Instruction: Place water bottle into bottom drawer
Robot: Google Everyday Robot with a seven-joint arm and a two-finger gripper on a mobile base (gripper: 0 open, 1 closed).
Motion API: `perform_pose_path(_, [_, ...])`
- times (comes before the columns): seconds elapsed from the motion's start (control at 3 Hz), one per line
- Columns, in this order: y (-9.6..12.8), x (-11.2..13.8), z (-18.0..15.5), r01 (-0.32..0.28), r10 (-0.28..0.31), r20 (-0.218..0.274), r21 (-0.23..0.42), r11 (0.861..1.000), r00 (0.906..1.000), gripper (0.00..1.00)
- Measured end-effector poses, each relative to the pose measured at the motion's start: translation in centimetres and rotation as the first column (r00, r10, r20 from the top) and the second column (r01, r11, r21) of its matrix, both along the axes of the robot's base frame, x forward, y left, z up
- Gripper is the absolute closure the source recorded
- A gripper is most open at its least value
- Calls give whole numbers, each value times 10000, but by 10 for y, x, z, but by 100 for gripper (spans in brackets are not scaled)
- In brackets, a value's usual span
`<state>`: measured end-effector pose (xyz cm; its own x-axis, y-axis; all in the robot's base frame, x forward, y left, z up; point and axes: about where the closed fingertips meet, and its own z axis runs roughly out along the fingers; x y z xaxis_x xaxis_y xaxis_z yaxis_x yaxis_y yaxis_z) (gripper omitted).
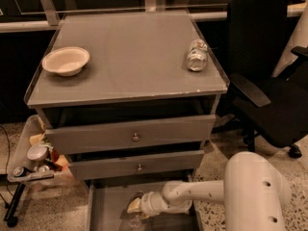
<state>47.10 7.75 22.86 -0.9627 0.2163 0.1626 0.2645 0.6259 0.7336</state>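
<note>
The bottom drawer is pulled open at the foot of the grey cabinet, and its flat floor shows. My gripper reaches into it from the right on a white arm and sits low over the drawer floor. A faint see-through shape just under the gripper looks like the water bottle. I cannot tell whether it is held or lying on the floor of the drawer.
A pale bowl sits on the cabinet top at left, and a stubby labelled container lies at right. Two closed drawer fronts with knobs are above the open drawer. A black office chair stands right, a cluttered bin left.
</note>
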Motion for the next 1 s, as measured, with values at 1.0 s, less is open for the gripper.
perform_pose_path(1.0, [-15, 19, -50, 236, -242, -247, -234, 9994, 9994, 100])
